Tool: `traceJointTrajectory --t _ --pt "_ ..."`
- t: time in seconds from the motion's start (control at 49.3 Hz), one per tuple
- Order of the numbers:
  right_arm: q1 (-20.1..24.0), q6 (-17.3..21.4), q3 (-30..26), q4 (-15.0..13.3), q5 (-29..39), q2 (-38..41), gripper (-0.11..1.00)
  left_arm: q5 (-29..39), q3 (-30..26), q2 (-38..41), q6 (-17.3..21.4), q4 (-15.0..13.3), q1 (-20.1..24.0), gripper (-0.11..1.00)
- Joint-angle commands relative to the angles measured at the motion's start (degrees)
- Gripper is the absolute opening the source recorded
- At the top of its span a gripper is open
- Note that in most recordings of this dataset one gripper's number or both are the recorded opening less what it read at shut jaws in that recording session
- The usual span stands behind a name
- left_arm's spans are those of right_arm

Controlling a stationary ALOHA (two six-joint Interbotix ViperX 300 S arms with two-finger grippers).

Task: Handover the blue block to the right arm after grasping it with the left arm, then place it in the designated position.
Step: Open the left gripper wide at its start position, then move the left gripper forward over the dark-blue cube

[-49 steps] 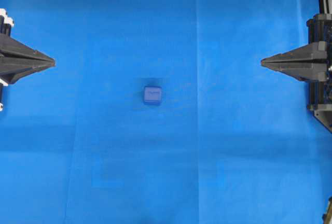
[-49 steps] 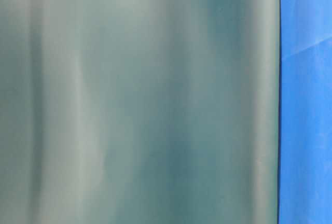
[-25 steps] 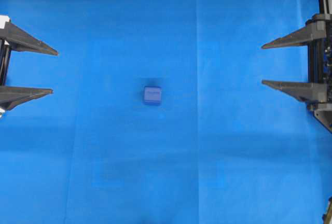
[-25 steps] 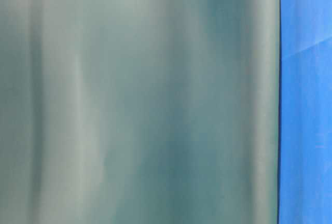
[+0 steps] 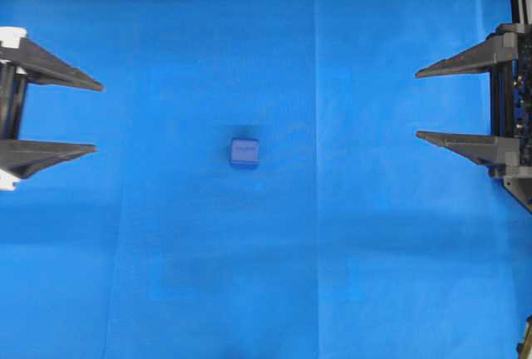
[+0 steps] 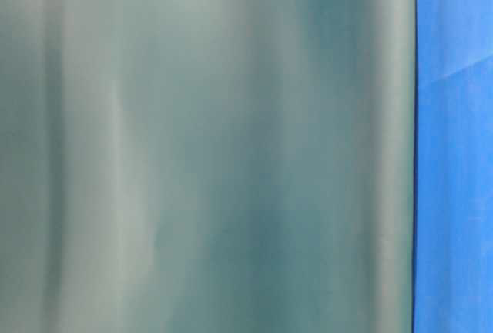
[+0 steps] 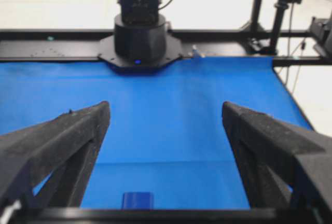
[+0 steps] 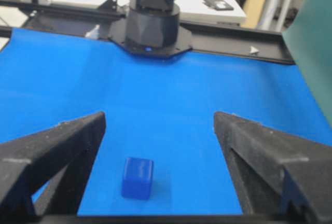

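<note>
1. The left gripper (image 5: pixel 98 118) at the left edge of the overhead view has its two pointed black fingers spread wide, nothing between them. The right gripper (image 5: pixel 417 102) at the opposite edge is spread just as wide and just as empty.
2. The blue block (image 5: pixel 244 152) sits flat on the blue cloth (image 5: pixel 249 292) near the middle, well apart from both grippers and a little nearer the left one. It is a small cube with softly rounded edges, a shade darker than the cloth, with a faint mark on its top face.
3. Seen from the left wrist, the block (image 7: pixel 137 200) shows low in the picture between the spread fingers (image 7: pixel 62 146), only its upper part visible above the gripper's rail.
4. From the right wrist it (image 8: pixel 137 178) stands whole on the cloth, left of centre in the gap between the fingers (image 8: pixel 270 156), casting a small shadow.
5. Open cloth lies all around the block, with only faint fold lines crossing it.
6. Farther off, each wrist view ends at the opposite arm's black round base (image 7: pixel 140 40) on a black frame rail along the cloth's far edge.
7. The table-level view is filled by a blurred grey-green surface (image 6: pixel 200 148), with a strip of blue at its right.
</note>
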Motion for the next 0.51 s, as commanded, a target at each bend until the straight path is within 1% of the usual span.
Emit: traceJointTrajectory --t 0.0,0.244,0.487 --pt "-0.09 0.09 -1.49 0.09 -0.44 0.79 0.98 -2.72 -2.72 4.22 0.00 0.09 0.53 0.92" --pt "0.00 0.09 -1.67 0.09 -0.62 1.49 0.98 -9.58 -8.96 16.70 0.70 0.09 1.58 0.92" --pt "-0.09 0.09 -1.58 0.09 -0.97 1.49 0.98 -10.20 -17.14 27.25 0.88 0.09 2.37 0.92"
